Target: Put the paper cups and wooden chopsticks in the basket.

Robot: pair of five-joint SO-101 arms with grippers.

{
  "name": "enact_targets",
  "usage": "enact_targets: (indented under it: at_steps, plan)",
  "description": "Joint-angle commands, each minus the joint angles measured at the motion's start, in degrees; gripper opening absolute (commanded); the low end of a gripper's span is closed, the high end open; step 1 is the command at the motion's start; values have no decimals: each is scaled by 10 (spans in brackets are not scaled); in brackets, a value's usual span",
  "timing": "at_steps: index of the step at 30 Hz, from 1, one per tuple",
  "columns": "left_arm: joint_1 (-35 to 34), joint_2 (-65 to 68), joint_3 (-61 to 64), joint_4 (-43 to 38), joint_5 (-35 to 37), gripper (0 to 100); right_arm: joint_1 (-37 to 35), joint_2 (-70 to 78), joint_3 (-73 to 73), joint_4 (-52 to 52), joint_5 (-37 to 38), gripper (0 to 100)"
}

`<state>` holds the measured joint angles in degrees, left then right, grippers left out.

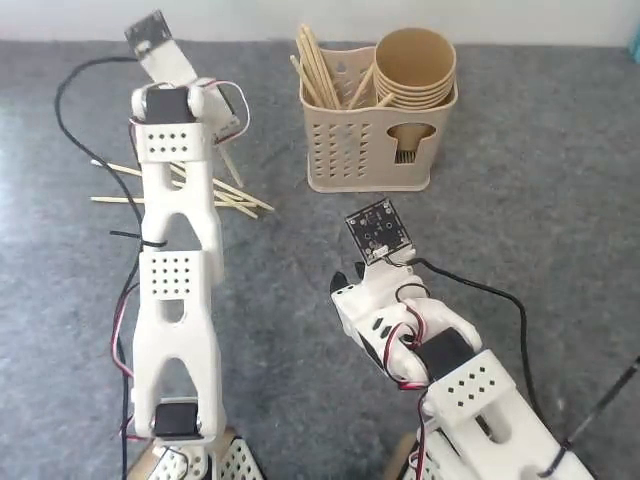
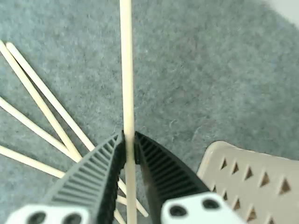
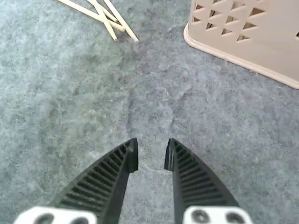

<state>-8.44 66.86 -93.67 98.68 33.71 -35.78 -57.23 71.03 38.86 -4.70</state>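
Between the ribbed black fingers (image 2: 100,163) of the left gripper (image 2: 129,137), pressed together and pinching it: one pale wooden chopstick (image 2: 126,70), running straight out beyond the fingertips and back between them toward the wrist. Below that gripper and off to one side, flat on the grey felt-like table cover (image 2: 210,70): loose pale wooden chopsticks (image 2: 42,107), fanned out and crossing one another, apart from the pinched stick. Off to the gripper's other side, near but not touching: a corner of the beige perforated plastic basket (image 2: 252,182).

Ahead of the right gripper (image 3: 151,151), well apart from it: the same basket, showing a low wall with triangular holes. Spread a little at the tips, with nothing between but bare grey cover. Farther ahead, on the side away from the basket: the ends of the loose chopsticks, well apart from the tips.

From the high view, beyond the right gripper and beside the left one: basket upright on the cover. Nested in the half farther from the left gripper, a stack of brown paper cups (image 1: 415,60); standing in the half nearer it, a bundle of upright wooden chopsticks (image 1: 318,65), leaning on the rim, one slanting across toward the cups. Between the left arm and the basket, and partly hidden under that arm: the loose sticks, lying just below the left gripper.
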Motion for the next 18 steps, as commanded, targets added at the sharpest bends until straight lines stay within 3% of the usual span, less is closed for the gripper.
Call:
enact_targets:
  at_steps: [1, 8, 18]
  plan:
    - [-16, -71, -23, 21, -22, 9, -1, -18, -4, -14, 5, 115]
    - [-62, -167, 13, 26, -76, 9, -1, -18, -4, -14, 5, 115]
    - [-56, -455, 313, 18, -108, 9, -1, -17, 1, -19, 5, 115]
